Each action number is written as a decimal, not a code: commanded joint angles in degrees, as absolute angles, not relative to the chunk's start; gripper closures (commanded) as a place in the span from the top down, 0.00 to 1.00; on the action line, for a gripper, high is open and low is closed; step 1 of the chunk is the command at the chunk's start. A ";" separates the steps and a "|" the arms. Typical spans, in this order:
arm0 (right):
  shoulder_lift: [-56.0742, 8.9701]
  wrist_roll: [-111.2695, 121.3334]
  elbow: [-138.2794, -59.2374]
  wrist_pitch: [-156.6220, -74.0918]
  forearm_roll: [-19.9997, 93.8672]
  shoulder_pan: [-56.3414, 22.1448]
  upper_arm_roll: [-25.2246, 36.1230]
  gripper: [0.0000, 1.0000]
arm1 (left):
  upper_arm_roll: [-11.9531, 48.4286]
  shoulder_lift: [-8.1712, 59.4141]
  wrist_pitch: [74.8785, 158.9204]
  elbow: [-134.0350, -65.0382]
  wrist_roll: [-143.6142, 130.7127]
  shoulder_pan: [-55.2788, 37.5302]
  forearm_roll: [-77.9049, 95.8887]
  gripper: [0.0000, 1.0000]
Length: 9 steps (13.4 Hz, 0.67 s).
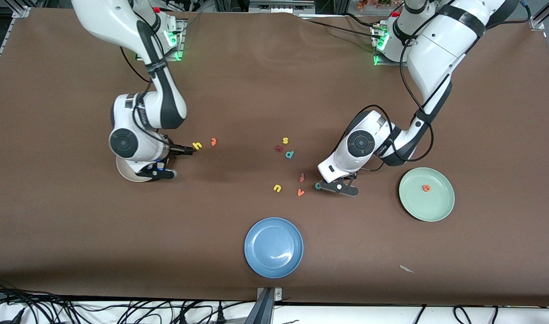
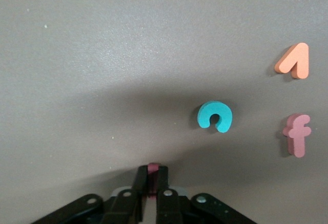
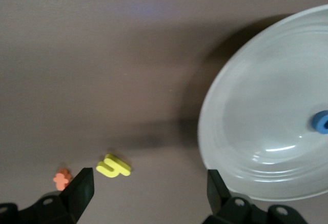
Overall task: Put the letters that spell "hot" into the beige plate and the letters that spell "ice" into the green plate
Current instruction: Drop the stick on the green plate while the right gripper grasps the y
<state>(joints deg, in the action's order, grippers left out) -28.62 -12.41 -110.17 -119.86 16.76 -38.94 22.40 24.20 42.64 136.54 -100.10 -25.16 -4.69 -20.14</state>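
Observation:
My left gripper point(image 1: 338, 186) point(image 2: 152, 175) is low over the table and shut on a small dark red i point(image 2: 154, 168). The teal c point(image 1: 318, 185) point(image 2: 215, 116) lies just beside it. The orange e point(image 1: 426, 188) lies in the green plate point(image 1: 429, 209). My right gripper point(image 1: 183, 162) point(image 3: 150, 185) is open beside the beige plate point(image 1: 126, 173) point(image 3: 246, 131), which my right arm mostly hides in the front view. The blue o point(image 3: 322, 121) is in that plate. The yellow h point(image 1: 197, 145) point(image 3: 114, 166) lies by one fingertip, and the orange t point(image 1: 214, 141) point(image 3: 61, 179) just past it.
A reddish f point(image 1: 302, 178) point(image 2: 297, 134), an orange v point(image 1: 301, 192) point(image 2: 293, 61) and a yellow u point(image 1: 277, 188) lie near the c. A yellow s point(image 1: 285, 141), a dark red letter point(image 1: 279, 148) and a teal p point(image 1: 289, 154) sit mid-table. A blue plate point(image 1: 273, 246) is nearest the front camera.

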 commanded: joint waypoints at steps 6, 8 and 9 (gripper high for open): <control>-27.86 -19.94 -116.27 -130.06 17.93 -40.78 18.91 0.98 | 23.91 38.60 127.29 -98.00 -25.05 -1.42 -20.13 0.02; -27.86 -20.30 -117.50 -132.09 17.93 -40.78 18.46 0.98 | 24.17 36.92 123.07 -98.00 -23.65 0.43 -20.21 0.02; -27.86 -20.30 -118.55 -133.75 17.93 -40.78 18.37 0.98 | 24.17 36.48 122.18 -98.00 -23.03 2.35 -20.21 0.02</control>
